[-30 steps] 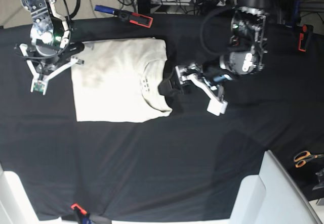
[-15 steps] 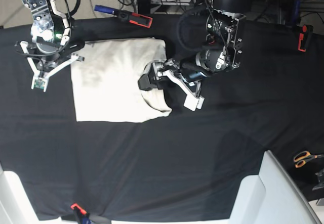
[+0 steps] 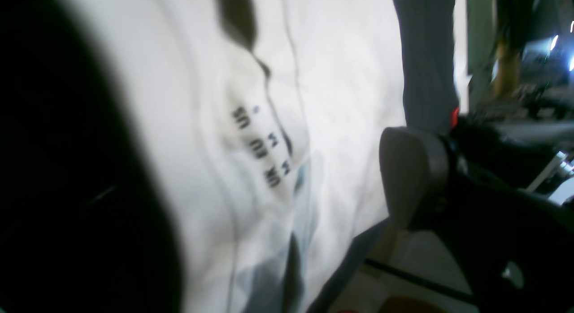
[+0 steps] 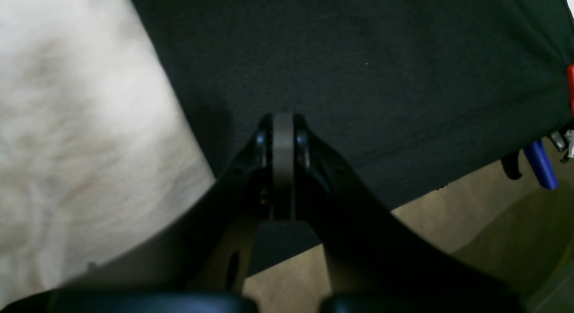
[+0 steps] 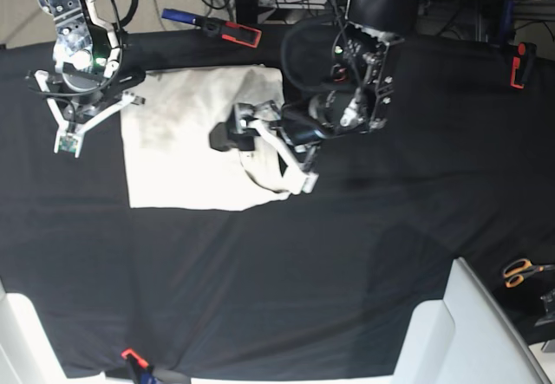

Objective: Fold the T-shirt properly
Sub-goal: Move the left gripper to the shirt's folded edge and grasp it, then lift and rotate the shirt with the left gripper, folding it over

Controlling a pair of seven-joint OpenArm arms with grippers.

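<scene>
The cream T-shirt [image 5: 182, 154] lies flat as a folded rectangle on the black table cloth [image 5: 347, 254], at the back left. My left gripper [image 5: 264, 159] is open and down at the shirt's right part. Its dark fingers are down at the fabric and its white bracket reaches past the shirt's right edge. The left wrist view shows the shirt [image 3: 341, 80] close up with its printed size label [image 3: 258, 147], and one grey finger pad [image 3: 412, 174] beside it. My right gripper [image 4: 282, 124] is shut and empty over the black cloth, just off the shirt's left edge [image 4: 80, 124]; the base view shows this gripper [image 5: 68, 141] too.
A red-and-black clamp [image 5: 232, 30] lies behind the shirt, another red clamp [image 5: 518, 65] at the far right edge. Orange scissors [image 5: 520, 271] rest at the right. A white panel [image 5: 468, 332] covers the front right corner. A small red clip [image 5: 130, 354] sits on the front edge.
My left arm has swung leftwards from beside the shirt's right edge and down to the shirt, jaws still wide. The right arm has stayed in place.
</scene>
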